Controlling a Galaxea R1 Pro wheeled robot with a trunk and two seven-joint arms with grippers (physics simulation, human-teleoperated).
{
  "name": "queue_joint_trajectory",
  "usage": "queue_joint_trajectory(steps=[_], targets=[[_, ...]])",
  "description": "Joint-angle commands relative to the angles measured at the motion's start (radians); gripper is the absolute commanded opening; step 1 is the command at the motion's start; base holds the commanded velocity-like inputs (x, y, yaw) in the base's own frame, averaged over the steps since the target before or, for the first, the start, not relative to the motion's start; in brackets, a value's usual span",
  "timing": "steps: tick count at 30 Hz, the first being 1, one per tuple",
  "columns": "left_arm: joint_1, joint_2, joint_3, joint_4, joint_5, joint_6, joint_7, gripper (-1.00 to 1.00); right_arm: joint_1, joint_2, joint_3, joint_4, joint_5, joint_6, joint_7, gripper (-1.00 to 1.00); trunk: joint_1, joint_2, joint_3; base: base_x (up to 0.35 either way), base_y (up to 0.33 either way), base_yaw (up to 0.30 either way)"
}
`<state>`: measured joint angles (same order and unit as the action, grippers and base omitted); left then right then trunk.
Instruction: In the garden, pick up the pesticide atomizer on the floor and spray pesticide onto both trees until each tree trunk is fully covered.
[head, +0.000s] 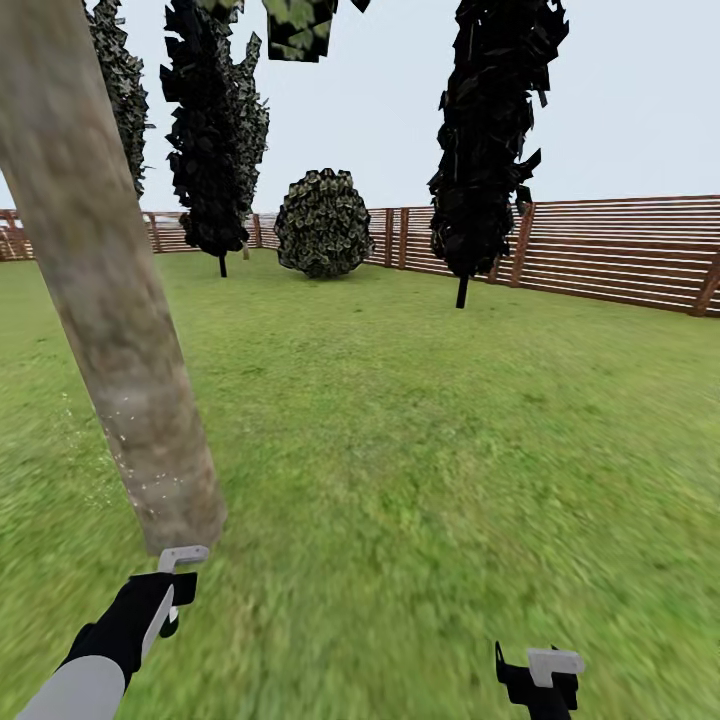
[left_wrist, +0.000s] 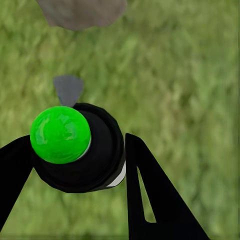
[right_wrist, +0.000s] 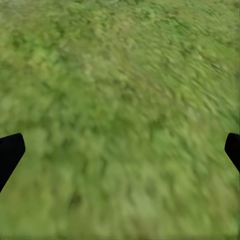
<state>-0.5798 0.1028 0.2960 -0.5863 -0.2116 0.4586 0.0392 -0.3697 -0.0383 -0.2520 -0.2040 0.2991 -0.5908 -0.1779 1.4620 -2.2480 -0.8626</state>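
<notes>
The trunk (head: 120, 330) runs off the top left of the head view, so its crown is cut off, and its base sits right above the left gripper (head: 172, 590) at lower left. Tiny white specks of pesticide (head: 125, 450) dot the lower trunk and drift just left of it — hard to make out against the bark.

The atomizer (left_wrist: 80, 147) can barely be made out from the head camera, tucked behind the left gripper. In the left wrist view it's plain: a black body with a bright green ball on top and a grey nozzle tip pointing toward the trunk's base at the top of that frame. The left gripper's black fingers (left_wrist: 155, 200) sit tight on both sides of it, clamped on the body. The left arm reaches forward from the bottom left corner, low over the grass (head: 420, 480).

The right gripper (head: 540, 680) is half cut off at the bottom edge, right of centre. In its wrist view the fingertips (right_wrist: 10, 152) peek in at opposite edges — spread wide, holding nothing, just blurry grass below.

Fence (head: 620, 250) and dark conifers (head: 495, 140) stand far back.
</notes>
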Motion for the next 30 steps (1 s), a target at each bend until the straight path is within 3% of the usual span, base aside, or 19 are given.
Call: queue_joint_trajectory(steps=[1,22,30], targets=[[0.000,0.000,0.000,0.000,0.000,0.000,0.000,-1.00,0.000,0.000,0.000,0.000,0.000,0.000,0.000,1.00,0.000,0.000,0.000,-0.002,-0.006,0.000],[0.000,-0.008,0.000,0.003,0.001,0.000,0.001,-1.00,0.000,-0.003,-0.001,-0.002,0.000,-0.002,-0.001,1.00,0.000,0.000,0.000,0.000,0.000,0.000],[0.000,-0.008,0.000,0.003,0.002,0.000,0.001,-1.00,0.000,-0.002,-0.001,-0.002,0.000,-0.002,0.000,1.00,0.000,0.000,0.000,0.142,0.032,0.058]])
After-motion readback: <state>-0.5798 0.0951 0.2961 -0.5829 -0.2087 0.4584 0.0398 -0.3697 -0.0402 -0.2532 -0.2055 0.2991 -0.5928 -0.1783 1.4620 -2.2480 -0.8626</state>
